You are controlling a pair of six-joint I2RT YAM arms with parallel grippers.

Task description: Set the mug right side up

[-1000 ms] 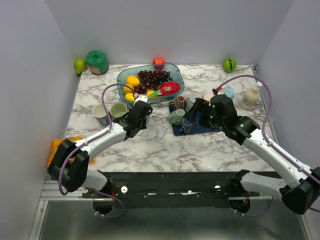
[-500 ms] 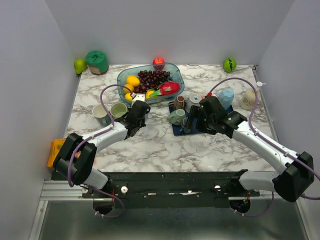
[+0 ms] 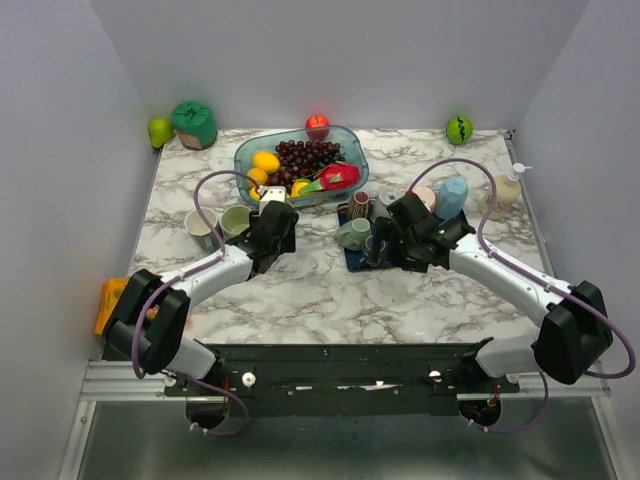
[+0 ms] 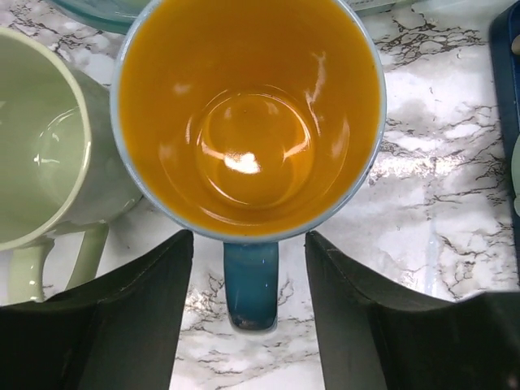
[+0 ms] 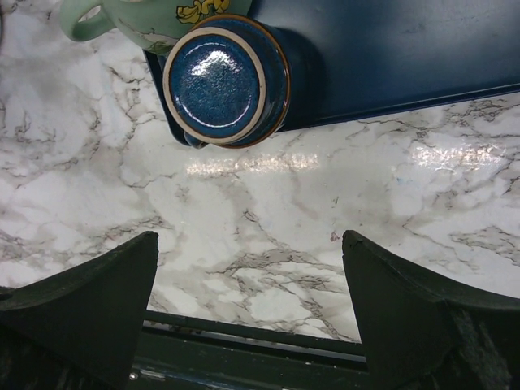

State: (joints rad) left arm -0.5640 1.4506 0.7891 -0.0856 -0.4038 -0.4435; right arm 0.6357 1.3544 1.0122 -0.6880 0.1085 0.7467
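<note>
**Both grippers spread, one mug upright, one inverted**

Top view: the left gripper [image 3: 275, 215] sits just beside a pale green ceramic mug [image 3: 236, 219]. The right gripper [image 3: 380, 243] hangs over a dark blue tray [image 3: 420, 258].

Left wrist: a blue mug with an orange inside [image 4: 248, 114] stands upright, its handle between released fingers [image 4: 122, 317].

Right wrist: a glazed blue mug [image 5: 223, 81] stands upside down at the tray's edge, with the fingers [image 5: 81, 301] wide apart and clear of it.

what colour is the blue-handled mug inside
Glossy orange; the blue-handled ceramic mug shows best in left wrist view.

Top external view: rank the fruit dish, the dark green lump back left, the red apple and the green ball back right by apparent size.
1. Fruit dish, by far the largest.
2. Dark green lump.
3. Green ball and red apple: they look about alike, so not ranked.
</note>
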